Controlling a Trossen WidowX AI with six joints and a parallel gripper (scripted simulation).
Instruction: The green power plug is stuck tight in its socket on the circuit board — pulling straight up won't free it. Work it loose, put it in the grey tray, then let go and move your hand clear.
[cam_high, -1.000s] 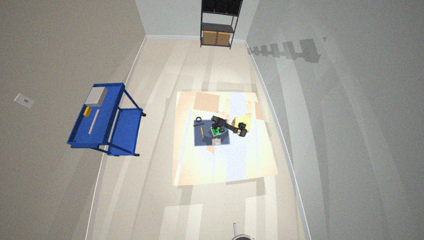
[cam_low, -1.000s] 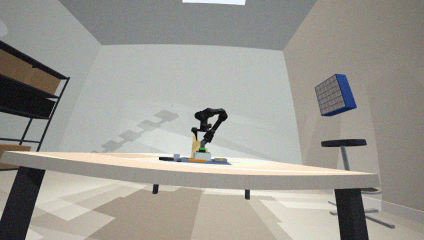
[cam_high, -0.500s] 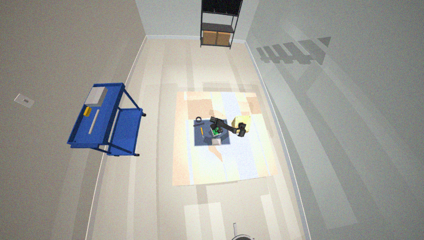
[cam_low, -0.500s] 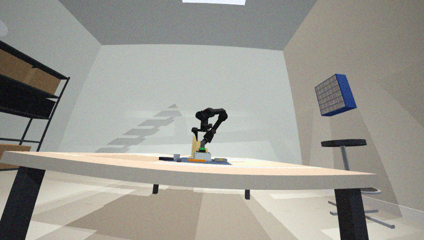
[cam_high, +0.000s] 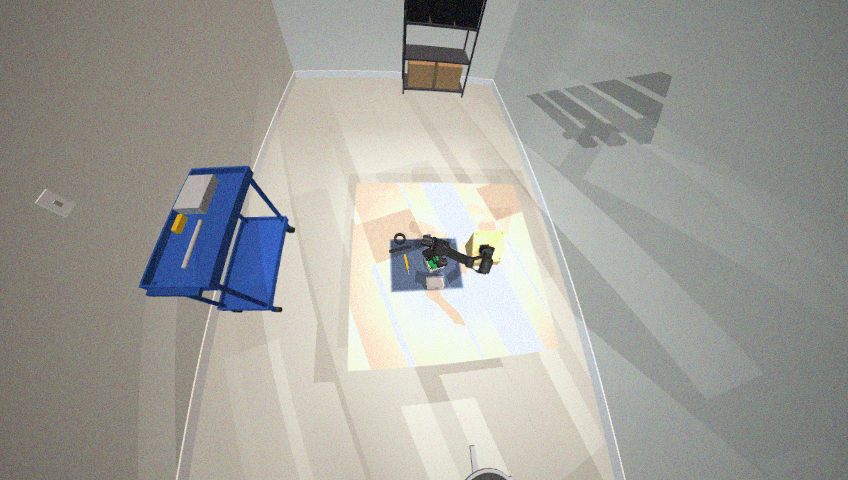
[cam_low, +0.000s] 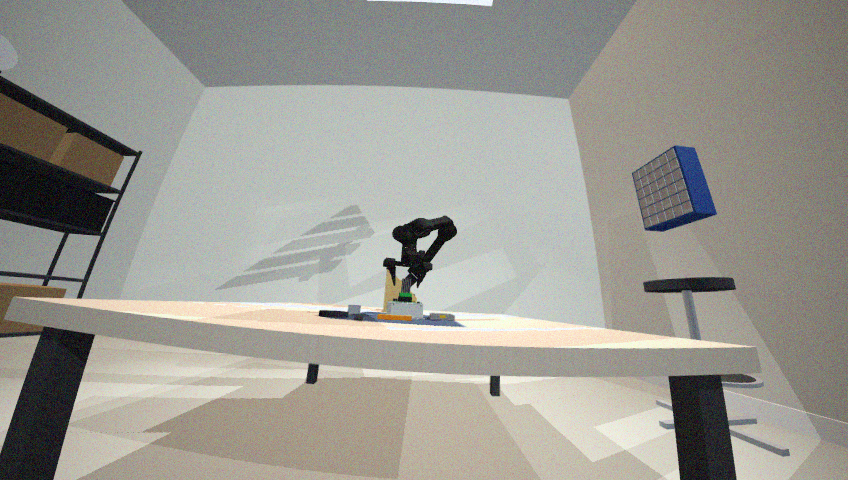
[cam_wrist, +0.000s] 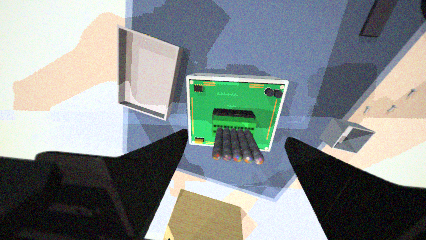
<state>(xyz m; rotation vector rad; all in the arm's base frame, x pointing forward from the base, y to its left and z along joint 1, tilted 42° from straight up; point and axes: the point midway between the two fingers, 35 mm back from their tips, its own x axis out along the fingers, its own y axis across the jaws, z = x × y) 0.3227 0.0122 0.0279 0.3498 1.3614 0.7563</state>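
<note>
Green plug's socket (cam_wrist: 234, 113) partly hidden behind 5 dark wires (cam_wrist: 237, 144).

laid out on a pale-topped table (cam_high: 386, 333) (cam_low: 380, 350): a blue mat (cam_high: 398, 282) (cam_wrist: 280, 45), with a grey tray (cam_high: 435, 283) (cam_wrist: 149, 72) near a white-edged circuit board base (cam_high: 436, 270) (cam_low: 404, 309) (cam_wrist: 188, 112). also set on the mat, an orange pen-like tool (cam_high: 406, 262) (cam_low: 394, 317)
</note>
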